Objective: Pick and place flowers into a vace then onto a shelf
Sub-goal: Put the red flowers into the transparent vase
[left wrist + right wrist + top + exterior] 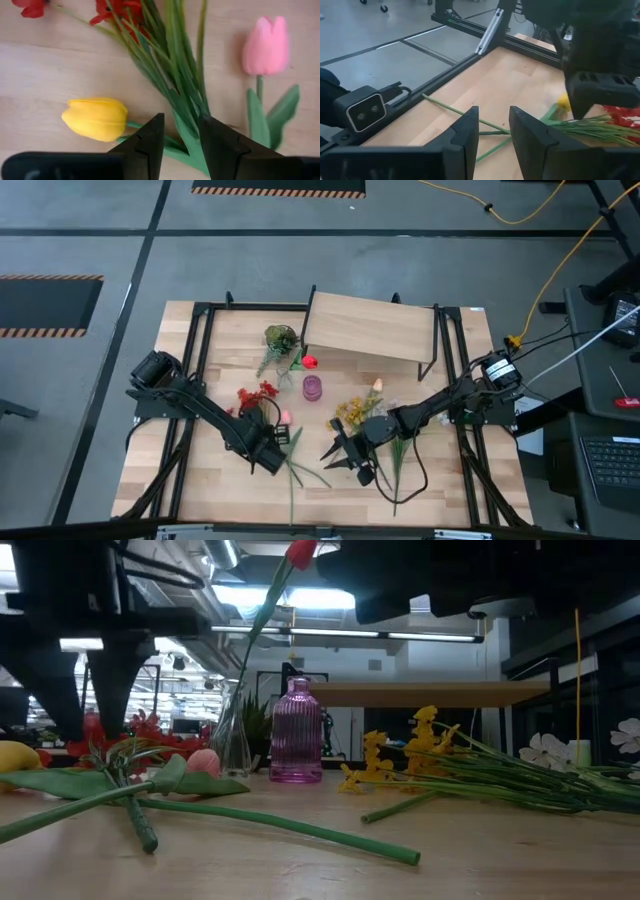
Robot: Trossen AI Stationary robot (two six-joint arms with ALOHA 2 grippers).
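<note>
Left end effector (277, 462), high view: low over stems at the desk's (180, 470) seven o'clock; right end effector (340, 455) near centre; purple vase (313, 388) at twelve, before the shelf (372, 326). Low view: a red tulip (300, 552) already stands in a clear vase (234, 745). Left wrist view: fingers (150, 140) narrowly apart, empty, straddling green stems (172, 85) between yellow tulip (96, 118) and pink tulip (266, 45). Right wrist view: narrow gap, empty. Picking step; next, descend and close.
</note>
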